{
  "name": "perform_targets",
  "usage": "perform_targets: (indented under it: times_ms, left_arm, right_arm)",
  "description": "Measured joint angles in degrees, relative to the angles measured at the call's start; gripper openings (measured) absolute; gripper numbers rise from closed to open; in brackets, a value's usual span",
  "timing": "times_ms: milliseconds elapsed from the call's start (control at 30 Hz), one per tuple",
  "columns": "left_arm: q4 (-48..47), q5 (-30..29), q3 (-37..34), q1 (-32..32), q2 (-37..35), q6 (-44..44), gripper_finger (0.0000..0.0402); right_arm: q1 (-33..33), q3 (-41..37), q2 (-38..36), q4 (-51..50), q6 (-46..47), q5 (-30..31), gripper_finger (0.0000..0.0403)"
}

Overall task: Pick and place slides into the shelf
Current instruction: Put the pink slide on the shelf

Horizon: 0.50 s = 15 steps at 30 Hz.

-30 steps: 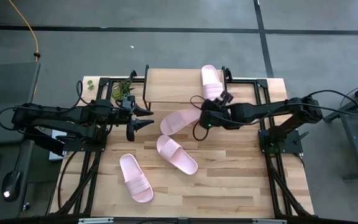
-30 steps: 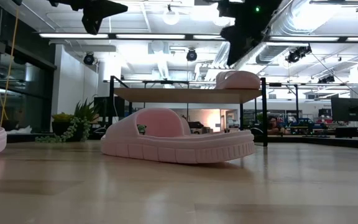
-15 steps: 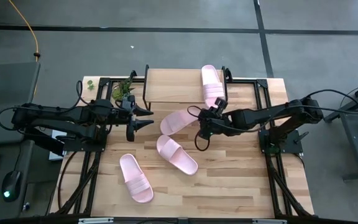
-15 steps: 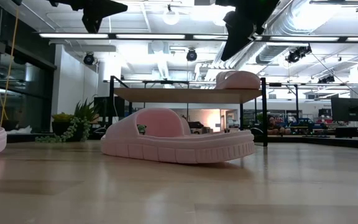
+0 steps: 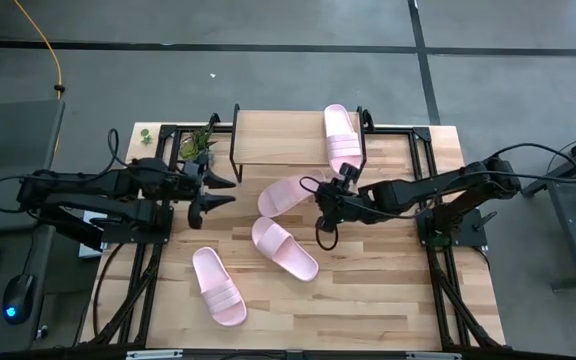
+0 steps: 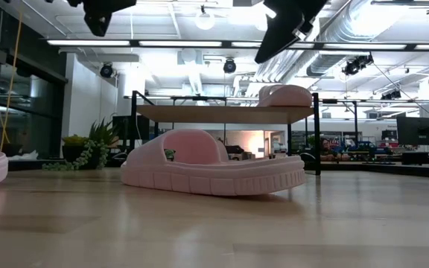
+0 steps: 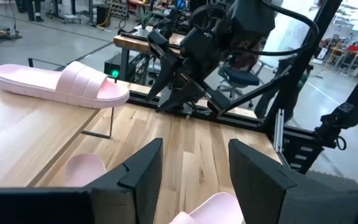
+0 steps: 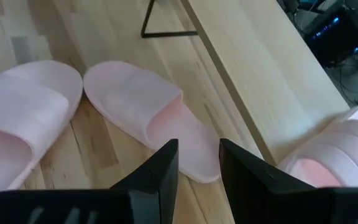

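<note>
Since a second ago, my right hand (image 5: 322,207) has been travelling away from the shelf (image 5: 278,150) and out over the wood-plank surface (image 5: 388,280); it is now hovering above the heel end of the slide (image 5: 288,194) lying just in front of the shelf. Its two fingers (image 8: 160,171) are standing apart with a narrow gap between them, holding nothing, and its wrist camera is looking down on that slide's open toe and on the shelf's pale top board.

My left hand (image 5: 211,193) has been drawing back a little toward the left edge of the surface. It is hanging in the air beside the shelf's left end, with its fingers (image 7: 143,165) spread and empty.

One slide on the shelf (image 5: 340,135) is lying flat on the right end of the top board, its length running across the board. Three others are resting on the surface. The one near my right hand is lying at an angle, close to the shelf's front. A second slide (image 5: 284,248) is sitting just beside it, toward the middle of the surface. A third slide (image 5: 218,285) is lying farther to the left and nearer the front edge, apart from the other two.

A small green plant (image 5: 196,143) is sitting just off the shelf's left end.
</note>
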Motion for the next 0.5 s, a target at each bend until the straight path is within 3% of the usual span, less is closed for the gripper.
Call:
perform_targets:
  times_ms: [233,500]
  left_arm:
    - [-2.9,2.1,0.0,0.0,-2.0,-1.3,0.0166]
    - [-6.2,2.9,0.0,0.0,-2.3,-3.3,0.0166]
  right_arm:
    - [0.8,0.0,0.0,2.6,-0.4,-2.6,0.0106]
    - [2.6,0.0,0.0,3.0,5.4,-4.9,0.0106]
